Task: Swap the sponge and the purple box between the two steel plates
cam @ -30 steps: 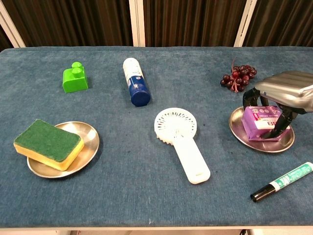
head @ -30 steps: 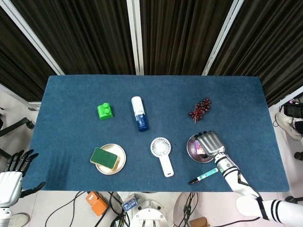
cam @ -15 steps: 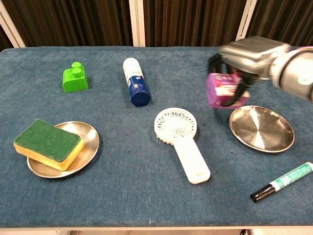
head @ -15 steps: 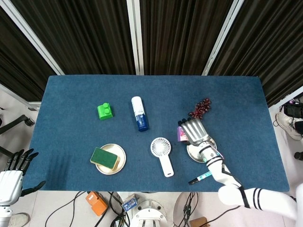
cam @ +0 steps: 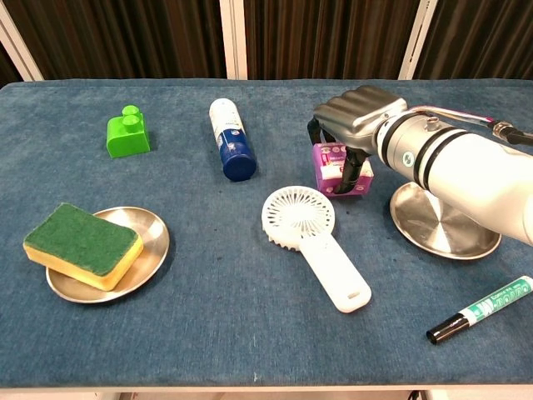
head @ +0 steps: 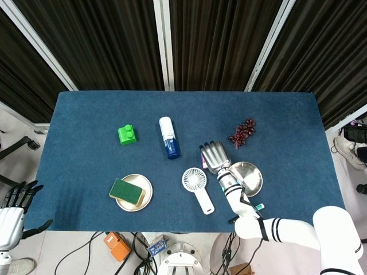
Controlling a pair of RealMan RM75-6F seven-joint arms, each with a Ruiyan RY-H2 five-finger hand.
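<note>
The purple box (cam: 341, 168) sits low over the blue table (cam: 208, 333), between the white handheld fan (cam: 315, 246) and the right steel plate (cam: 441, 223), grasped from above by the right robot hand (cam: 354, 125), whose fingers wrap down around its sides. Whether the box touches the cloth cannot be told. In the head view the same robot hand (head: 214, 156) covers the box almost entirely. The right steel plate (head: 248, 178) lies bare just beside it, toward the right edge of the table. The sponge (cam: 81, 244), green on top and yellow below, rests on the left steel plate (cam: 141, 267) near the front left corner. The left robot hand (head: 16, 200) hangs off the table beyond its left edge, released, fingers spread. Farther back stand a green block (cam: 128, 133) and a white and blue bottle (cam: 231, 138) lying on its side; a bunch of dark grapes (head: 242, 132) lies toward the back right, and a green marker (cam: 480, 310) near the front right corner.
</note>
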